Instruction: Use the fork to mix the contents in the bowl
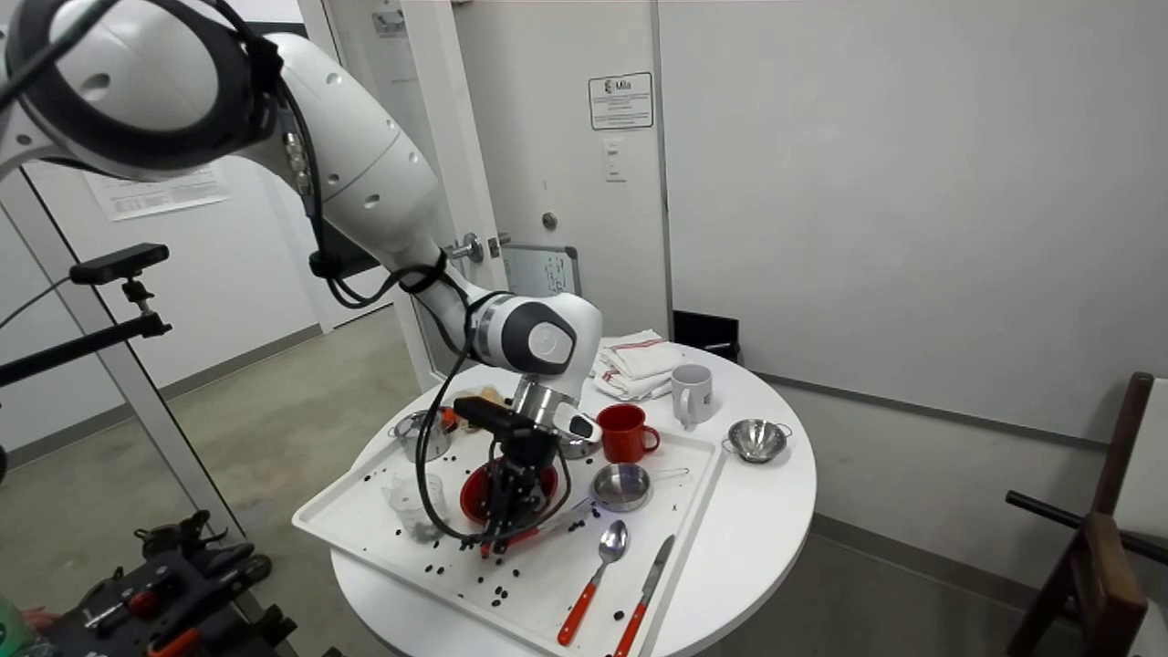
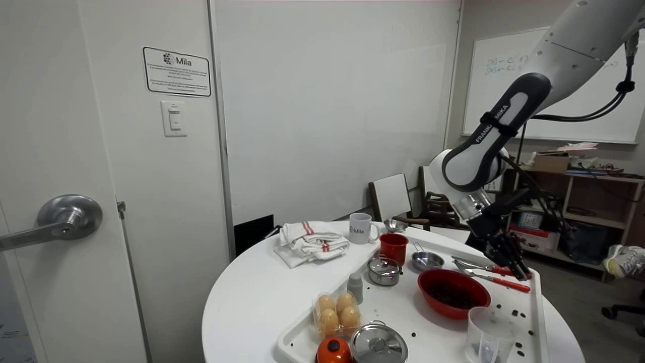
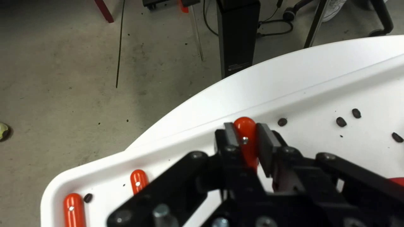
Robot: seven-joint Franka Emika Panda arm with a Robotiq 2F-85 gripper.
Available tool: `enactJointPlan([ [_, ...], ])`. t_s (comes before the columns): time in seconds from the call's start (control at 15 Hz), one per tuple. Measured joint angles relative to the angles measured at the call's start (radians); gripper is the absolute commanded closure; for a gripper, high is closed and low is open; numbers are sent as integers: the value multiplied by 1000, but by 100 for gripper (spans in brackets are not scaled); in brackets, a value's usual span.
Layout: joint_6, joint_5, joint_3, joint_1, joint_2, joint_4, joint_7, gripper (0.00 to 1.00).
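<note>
Right now you have the gripper (image 3: 245, 135) pinched closed on a red-handled utensil (image 3: 244, 124), touching both sides of its handle near the end; you can't make out its head, nor whether it is lifted off the tray (image 2: 390, 308). Your red bowl (image 2: 451, 311) sits upright on that tray with the dark contents (image 2: 450, 294) inside, a clear plastic cup (image 2: 490, 335) near it. A spoon (image 1: 586, 599) and a knife (image 1: 651, 586) lie side by side.

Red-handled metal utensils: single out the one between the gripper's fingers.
The rightmost red-handled utensil in the wrist view, likely the fork: the black gripper clasps it, while the red-handled metal spoon and knife lie apart.
</note>
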Motion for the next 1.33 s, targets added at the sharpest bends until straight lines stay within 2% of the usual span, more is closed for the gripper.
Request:
enactJointPlan([
  [0.67,-109,-42,-5,-1,142,130,-9,92],
  [0.93,-112,-89,-6,16,165,141,-9,94],
  [1.33,-108,-132,-5,45,169,126,-26,92],
])
